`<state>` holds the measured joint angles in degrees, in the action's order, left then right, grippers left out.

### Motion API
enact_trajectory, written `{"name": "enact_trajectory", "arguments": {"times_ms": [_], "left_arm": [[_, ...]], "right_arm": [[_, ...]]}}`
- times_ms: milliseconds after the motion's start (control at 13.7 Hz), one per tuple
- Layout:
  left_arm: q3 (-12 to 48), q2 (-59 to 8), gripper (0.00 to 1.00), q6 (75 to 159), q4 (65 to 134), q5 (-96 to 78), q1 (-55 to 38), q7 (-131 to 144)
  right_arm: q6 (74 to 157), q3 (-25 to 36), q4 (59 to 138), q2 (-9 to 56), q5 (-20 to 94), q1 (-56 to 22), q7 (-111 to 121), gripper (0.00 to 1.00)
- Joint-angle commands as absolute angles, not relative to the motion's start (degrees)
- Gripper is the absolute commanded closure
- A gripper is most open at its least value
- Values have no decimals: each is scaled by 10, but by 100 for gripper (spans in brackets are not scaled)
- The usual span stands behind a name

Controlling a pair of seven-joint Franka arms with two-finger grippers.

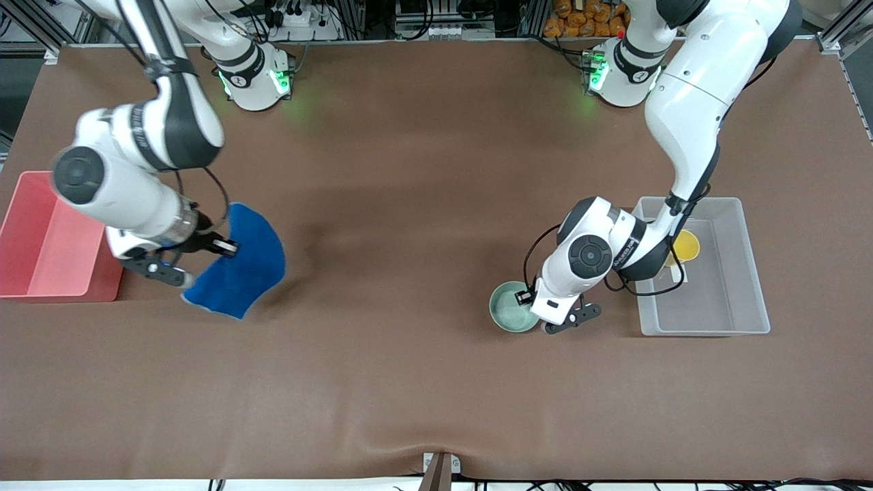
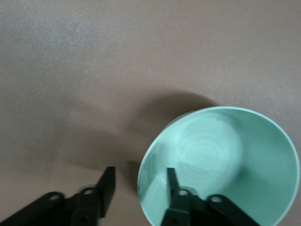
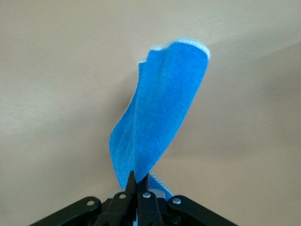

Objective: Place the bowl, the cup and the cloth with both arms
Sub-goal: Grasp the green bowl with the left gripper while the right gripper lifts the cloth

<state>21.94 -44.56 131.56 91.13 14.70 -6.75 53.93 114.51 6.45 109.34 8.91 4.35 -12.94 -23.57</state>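
Note:
The pale mint green bowl (image 1: pixel 510 309) (image 2: pixel 221 160) stands on the brown table, beside the clear bin. My left gripper (image 1: pixel 545 318) (image 2: pixel 141 176) is down at its rim and open, one finger inside the bowl, the other outside with a gap to the rim. The yellow cup (image 1: pixel 686 245) stands in the clear bin, partly hidden by the left arm. My right gripper (image 1: pixel 224 245) (image 3: pixel 140 176) is shut on one edge of the bright blue cloth (image 1: pixel 242 267) (image 3: pixel 160 113), which hangs in folds above the table beside the red bin.
A red bin (image 1: pixel 41 239) sits at the right arm's end of the table. A clear plastic bin (image 1: pixel 750 273) sits at the left arm's end. The brown table cover lies flat along its front edge.

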Motion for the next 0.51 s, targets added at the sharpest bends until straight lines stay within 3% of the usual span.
{"name": "enact_trajectory", "arguments": {"times_ms": [0,439], "left_arm": [[218,-454,100,1319,896,163,-70,549],[218,-401,100,1312,908,167,-46,535]], "right_arm": [[1110,57,1105,48,37,-72,-166,100],[1068,58,1101,28,36,34,-22,100]]}}
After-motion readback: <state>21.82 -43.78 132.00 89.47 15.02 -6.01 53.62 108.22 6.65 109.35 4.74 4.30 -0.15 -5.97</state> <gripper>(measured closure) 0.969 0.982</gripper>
